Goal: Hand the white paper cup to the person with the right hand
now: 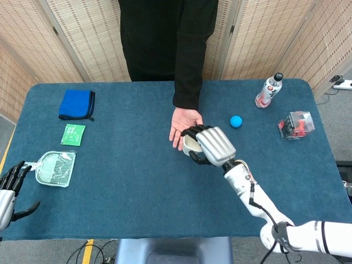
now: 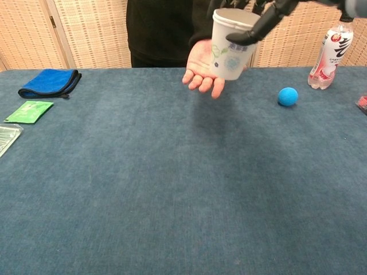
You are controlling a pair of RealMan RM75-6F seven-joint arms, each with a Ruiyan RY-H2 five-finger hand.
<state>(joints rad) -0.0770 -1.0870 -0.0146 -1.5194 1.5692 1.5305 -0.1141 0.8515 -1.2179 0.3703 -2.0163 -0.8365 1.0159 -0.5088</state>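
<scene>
The right robot hand (image 1: 212, 144) grips the white paper cup (image 2: 230, 43) near its rim, dark fingers (image 2: 256, 27) wrapped round the upper wall, and holds it in the air just over the person's upturned open palm (image 2: 203, 64); from the chest view the cup's base sits right at the palm, though whether it touches cannot be told. The cup is a plain white tapered paper one with a rolled lip, a faint green leaf sprig and a pale blue floral print on its side, and a beige inside; it is upright, tipped slightly. The person in black stands at the far edge of the dark blue cloth-covered surface (image 1: 126, 181). The left robot hand (image 1: 10, 187) lies at the near left corner, holding nothing, fingers apart. Elsewhere on the surface lie a folded blue cloth (image 1: 77, 104), a small green packet (image 1: 72, 134), a small pale green dustpan, a small blue ball (image 2: 288, 96), a clear drink bottle with a red-and-white label (image 2: 332, 52) and a clear box with red contents (image 1: 296, 124).
</scene>
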